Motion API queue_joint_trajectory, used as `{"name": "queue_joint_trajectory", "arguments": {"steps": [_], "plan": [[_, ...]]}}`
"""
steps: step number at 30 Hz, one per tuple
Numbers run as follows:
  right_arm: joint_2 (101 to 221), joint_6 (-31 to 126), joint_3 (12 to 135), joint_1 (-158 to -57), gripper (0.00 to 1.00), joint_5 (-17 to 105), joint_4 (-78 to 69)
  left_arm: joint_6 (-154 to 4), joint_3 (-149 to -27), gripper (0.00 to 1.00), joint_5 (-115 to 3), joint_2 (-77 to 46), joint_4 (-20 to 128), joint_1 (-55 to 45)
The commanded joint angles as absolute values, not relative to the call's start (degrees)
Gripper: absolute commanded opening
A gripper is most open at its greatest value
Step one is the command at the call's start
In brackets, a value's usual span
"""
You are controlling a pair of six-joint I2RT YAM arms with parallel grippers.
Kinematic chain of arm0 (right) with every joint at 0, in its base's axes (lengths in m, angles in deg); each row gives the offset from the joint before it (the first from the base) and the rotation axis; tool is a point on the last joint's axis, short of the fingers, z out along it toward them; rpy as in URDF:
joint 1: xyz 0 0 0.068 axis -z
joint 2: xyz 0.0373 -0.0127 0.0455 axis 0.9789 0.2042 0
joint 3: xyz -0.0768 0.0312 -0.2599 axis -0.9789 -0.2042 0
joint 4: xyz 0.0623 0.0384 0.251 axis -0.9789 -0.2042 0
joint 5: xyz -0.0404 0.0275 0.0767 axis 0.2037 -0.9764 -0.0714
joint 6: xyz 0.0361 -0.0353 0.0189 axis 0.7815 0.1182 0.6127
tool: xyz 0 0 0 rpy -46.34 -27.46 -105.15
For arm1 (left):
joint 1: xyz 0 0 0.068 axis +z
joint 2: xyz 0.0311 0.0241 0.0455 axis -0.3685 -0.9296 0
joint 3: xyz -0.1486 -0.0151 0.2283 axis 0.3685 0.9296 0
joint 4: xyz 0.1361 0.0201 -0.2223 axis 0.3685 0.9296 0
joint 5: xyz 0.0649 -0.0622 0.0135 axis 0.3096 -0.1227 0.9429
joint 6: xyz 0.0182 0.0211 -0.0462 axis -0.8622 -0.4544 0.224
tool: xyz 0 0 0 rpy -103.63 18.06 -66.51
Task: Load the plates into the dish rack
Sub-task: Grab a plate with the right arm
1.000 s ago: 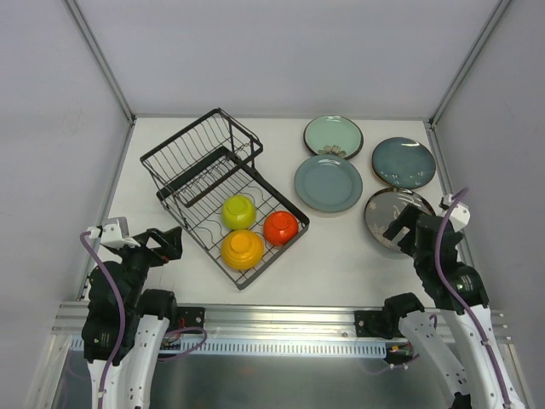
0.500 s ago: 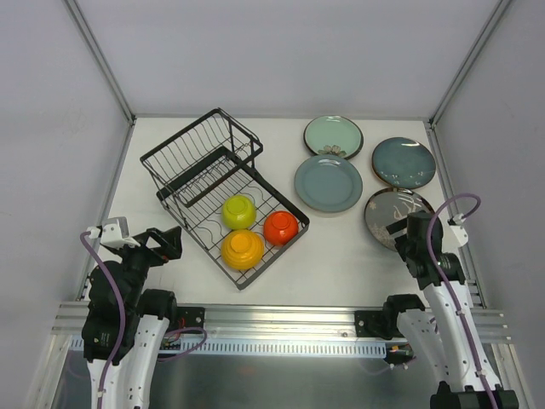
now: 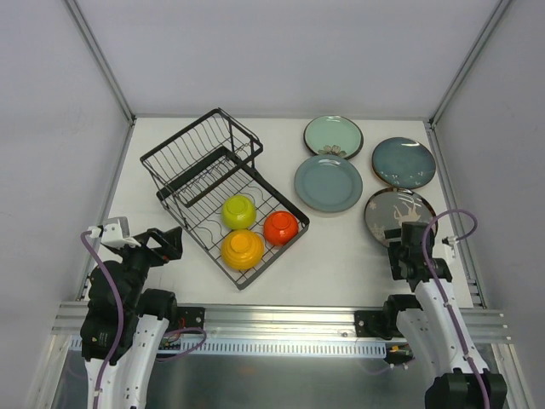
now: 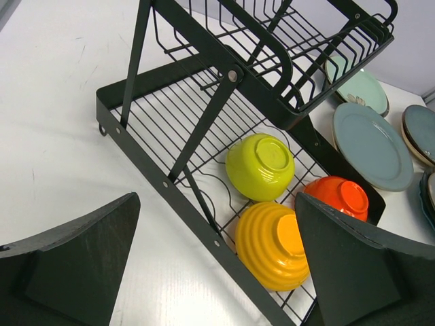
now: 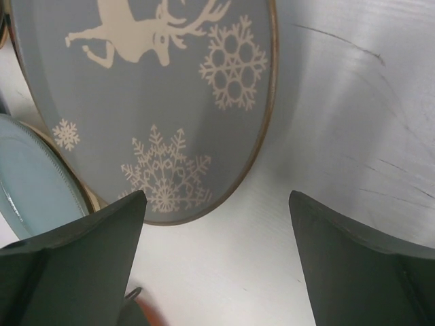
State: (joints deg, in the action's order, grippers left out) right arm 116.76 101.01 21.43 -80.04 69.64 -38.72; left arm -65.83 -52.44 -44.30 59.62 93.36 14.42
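Note:
The black wire dish rack (image 3: 213,175) stands left of centre and also shows in the left wrist view (image 4: 204,129). Several plates lie flat at the right: mint green (image 3: 333,136), grey-blue (image 3: 329,183), dark teal (image 3: 404,162), and dark grey with a white deer and snowflakes (image 3: 398,207). In the right wrist view the patterned plate (image 5: 156,102) lies just ahead of my open, empty right gripper (image 5: 217,265), which hovers low over the table at the plate's near rim (image 3: 400,247). My left gripper (image 3: 169,242) is open and empty, near the rack's front left corner (image 4: 217,272).
Three upturned bowls sit in the rack's lower tray: yellow-green (image 4: 260,165), orange-yellow (image 4: 279,244) and red-orange (image 4: 336,197). The grey-blue plate's edge (image 5: 34,183) shows left of the patterned plate. White walls and metal posts (image 3: 102,60) enclose the table.
My right gripper has drawn back toward the near edge and lowered, uncovering more of the patterned plate. The left arm has not moved.

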Motion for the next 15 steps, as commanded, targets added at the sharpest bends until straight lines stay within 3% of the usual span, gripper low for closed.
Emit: {"name": "queue_joint_trajectory", "arguments": {"steps": [1,15], "plan": [[116.48,107.4,19.38,-79.36,0.9,69.07,-33.89,-64.74,-52.38,0.99,-43.35,69.34,92.42,13.62],[117.27,112.59,14.27,-78.39,0.75,71.79,-27.56,-64.74,-52.38,0.99,-43.17,69.34,92.51,12.65]]}}
